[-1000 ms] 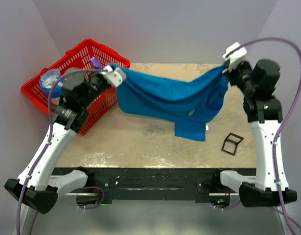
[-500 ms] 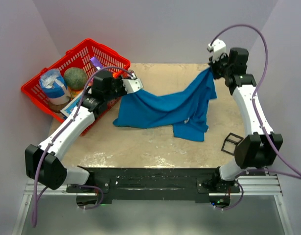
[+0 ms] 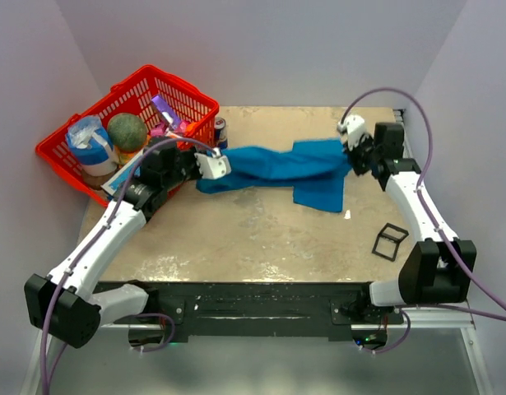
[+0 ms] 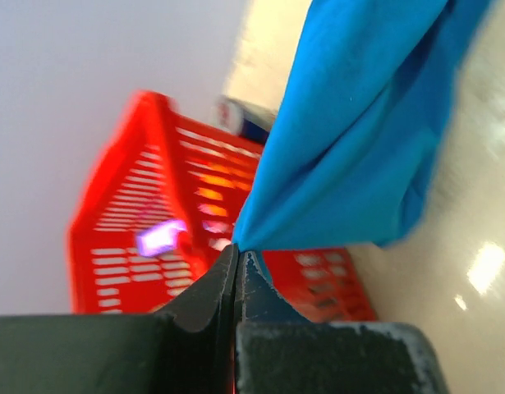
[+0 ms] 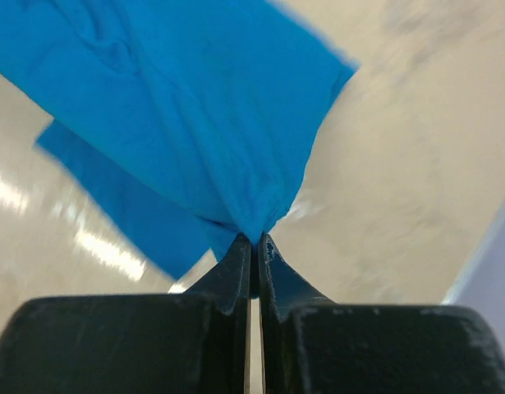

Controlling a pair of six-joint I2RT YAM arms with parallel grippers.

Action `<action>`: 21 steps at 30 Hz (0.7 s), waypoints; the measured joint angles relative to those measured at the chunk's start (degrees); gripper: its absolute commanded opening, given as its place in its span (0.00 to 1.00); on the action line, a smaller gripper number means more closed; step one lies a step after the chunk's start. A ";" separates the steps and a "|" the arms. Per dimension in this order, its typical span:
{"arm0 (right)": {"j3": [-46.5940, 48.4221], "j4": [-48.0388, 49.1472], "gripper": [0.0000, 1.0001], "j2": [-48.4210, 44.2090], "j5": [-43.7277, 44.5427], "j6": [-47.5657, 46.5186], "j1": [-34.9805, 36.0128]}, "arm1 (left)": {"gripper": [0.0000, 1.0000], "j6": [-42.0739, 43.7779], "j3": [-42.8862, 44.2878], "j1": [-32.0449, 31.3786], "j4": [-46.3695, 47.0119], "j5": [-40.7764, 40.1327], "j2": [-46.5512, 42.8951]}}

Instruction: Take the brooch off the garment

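Both jaws were clamped tight on the shirt (image 3: 277, 164): left gripper (image 3: 213, 166) pinching one end, right gripper (image 3: 350, 146) the other, cloth sagging onto the table (image 3: 236, 239) between. Basket (image 3: 191, 100) and a can (image 3: 220, 132) sat just behind the left one, a black frame (image 3: 391, 242) by the right arm. Both arms reached inward, well above the table. Couldn't spot the brooch.
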 measured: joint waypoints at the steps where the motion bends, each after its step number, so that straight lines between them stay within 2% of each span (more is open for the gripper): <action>1: -2.23 -1.66 0.05 -0.46 -0.11 -0.76 0.04 | 0.00 0.76 -1.51 0.00 -2.03 0.28 -0.48; 3: -6.43 -6.23 0.16 -0.63 -0.94 -3.04 0.07 | 0.00 1.81 -3.58 0.00 -7.06 0.59 -0.02; 5: -8.59 -12.20 0.32 -0.13 -1.75 -5.68 0.11 | 0.00 2.25 -4.61 0.00 -12.31 1.07 1.29; 8: -8.83 -20.06 0.40 0.70 -2.95 -9.49 0.09 | 0.00 2.38 -6.27 0.00 -18.53 1.90 2.60; 11: -6.71 -24.52 0.43 2.14 -4.02 -10.54 -0.04 | 0.00 2.36 -8.04 0.00 -21.14 2.73 2.56; 14: 1.22 -26.08 0.43 7.26 -6.75 -9.01 -0.26 | 0.00 2.23 -8.66 0.00 -21.46 3.63 2.73; 17: 10.91 -23.85 0.45 14.60 -9.27 -5.33 -0.31 | 0.00 1.84 -8.28 0.00 -21.46 4.02 4.07; 21: 19.02 -19.96 0.45 23.32 -10.19 -0.50 -1.16 | 0.00 0.17 -6.40 0.00 -21.62 4.33 7.21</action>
